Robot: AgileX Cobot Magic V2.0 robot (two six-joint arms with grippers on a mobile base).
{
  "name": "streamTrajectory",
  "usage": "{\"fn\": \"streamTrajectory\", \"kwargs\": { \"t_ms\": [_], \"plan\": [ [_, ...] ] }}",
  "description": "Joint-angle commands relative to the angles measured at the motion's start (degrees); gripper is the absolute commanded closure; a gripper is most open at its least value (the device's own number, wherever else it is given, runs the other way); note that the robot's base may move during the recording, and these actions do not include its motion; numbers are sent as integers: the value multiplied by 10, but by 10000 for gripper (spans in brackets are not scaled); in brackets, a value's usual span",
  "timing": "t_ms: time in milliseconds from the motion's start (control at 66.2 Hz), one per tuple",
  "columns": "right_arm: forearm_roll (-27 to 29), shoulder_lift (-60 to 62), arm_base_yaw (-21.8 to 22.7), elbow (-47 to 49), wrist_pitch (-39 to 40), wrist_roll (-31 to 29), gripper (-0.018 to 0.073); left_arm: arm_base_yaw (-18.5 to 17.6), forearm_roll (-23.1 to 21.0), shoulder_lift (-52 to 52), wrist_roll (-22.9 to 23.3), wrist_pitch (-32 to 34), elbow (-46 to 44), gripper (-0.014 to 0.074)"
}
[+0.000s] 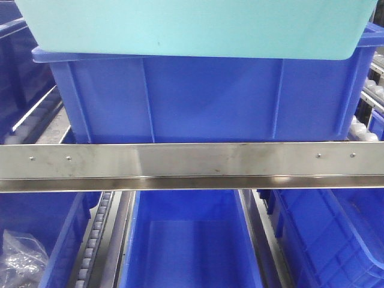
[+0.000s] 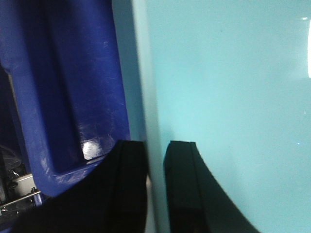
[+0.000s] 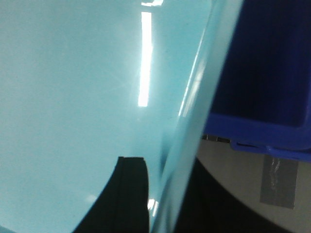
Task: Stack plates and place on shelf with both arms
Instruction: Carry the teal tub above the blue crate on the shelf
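A pale teal plate (image 1: 192, 27) hangs across the top of the front view, just above a blue bin (image 1: 204, 99) that sits on the shelf behind its shiny steel rail (image 1: 192, 165). I cannot tell whether it is one plate or a stack. The left wrist view shows my left gripper (image 2: 155, 160) shut on the plate (image 2: 228, 87), one black finger on each side of its left rim. My right gripper (image 3: 167, 194) is shut on the right rim of the plate (image 3: 73, 97); its outer finger is partly hidden behind the rim. Neither arm shows in the front view.
Below the rail stand three more blue bins, in the middle (image 1: 189, 240), left (image 1: 36, 234) and right (image 1: 330, 234). The left one holds a clear plastic bag (image 1: 21, 258). A roller track (image 1: 96, 234) runs between them. The bin wall (image 2: 63, 87) lies close beside the left gripper.
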State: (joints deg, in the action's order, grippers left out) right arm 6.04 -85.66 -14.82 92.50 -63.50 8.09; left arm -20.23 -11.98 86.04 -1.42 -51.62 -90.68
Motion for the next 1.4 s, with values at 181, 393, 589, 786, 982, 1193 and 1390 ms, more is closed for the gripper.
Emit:
{"fn": "streamTrajectory", "kwargs": {
  "t_ms": [181, 393, 589, 786, 982, 1193, 1390],
  "plan": [
    [81, 23, -12, 25, 68, -20, 504, -10, -78, -27, -13, 36, -19, 509],
    [81, 23, -12, 25, 68, -20, 504, -10, -78, -27, -13, 36, -19, 509],
    [81, 23, -12, 25, 68, -20, 504, -10, -78, -27, -13, 36, -19, 509],
    [81, 23, -12, 25, 68, -20, 504, -10, -78, -27, -13, 36, -19, 509],
    [81, 23, -12, 25, 68, -20, 504, -10, -78, -27, -13, 36, -19, 509],
    [81, 23, -12, 25, 68, -20, 504, -10, -76, -27, -13, 40, -19, 509],
    [81, 23, -12, 25, 68, -20, 504, -10, -76, -27, -13, 54, -19, 509]
  ]
}}
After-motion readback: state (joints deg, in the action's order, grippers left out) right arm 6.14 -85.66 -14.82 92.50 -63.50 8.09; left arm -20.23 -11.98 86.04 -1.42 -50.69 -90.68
